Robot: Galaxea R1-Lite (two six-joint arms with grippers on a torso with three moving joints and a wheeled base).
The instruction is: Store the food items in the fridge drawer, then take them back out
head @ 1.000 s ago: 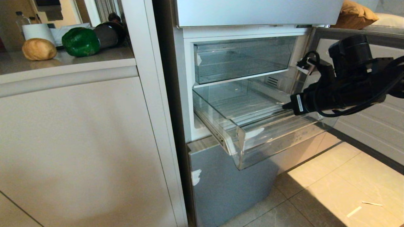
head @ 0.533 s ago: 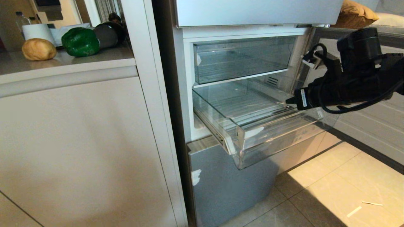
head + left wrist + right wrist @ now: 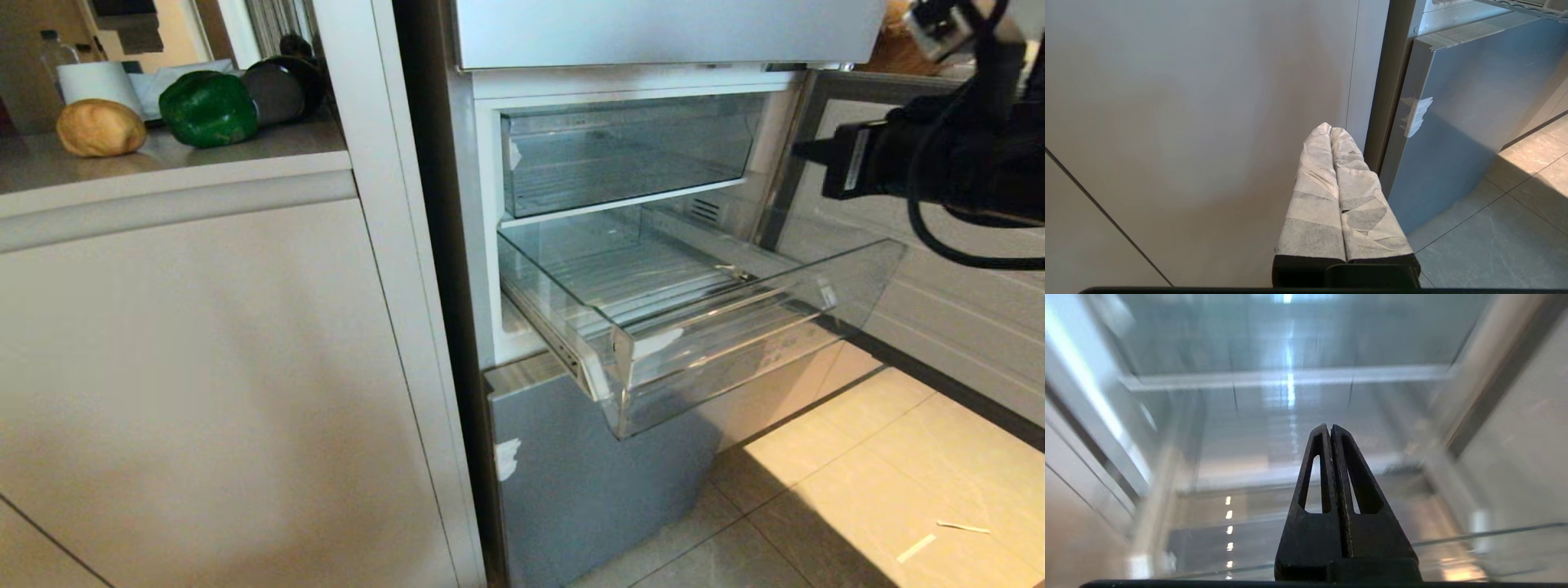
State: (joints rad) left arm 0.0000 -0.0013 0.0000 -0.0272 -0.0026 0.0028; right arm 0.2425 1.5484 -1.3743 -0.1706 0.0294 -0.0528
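Observation:
The two food items lie on the counter (image 3: 245,147) at the far left: a golden-brown lump (image 3: 101,126) and a glossy green pepper (image 3: 208,108) beside it. The fridge drawer (image 3: 718,322), a clear bin, stands pulled out of the middle compartment with nothing in it. My right gripper (image 3: 804,150) hovers above the drawer's right end, shut and holding nothing; in the right wrist view its black fingers (image 3: 1330,428) point into the fridge interior. My left gripper (image 3: 1329,130), wrapped in white tape, hangs shut and parked low by the cabinet.
A second clear bin (image 3: 620,151) sits pushed in above the drawer. The compartment's door panel (image 3: 963,327) stands open on the right. Below is the shut lowest front (image 3: 571,482), which also shows in the left wrist view (image 3: 1474,122). Paper scraps (image 3: 914,549) lie on the tiled floor.
My right gripper has lifted from the drawer's right rim and drawn up and to the right, still shut. The drawer stays pulled out; the food has not moved.

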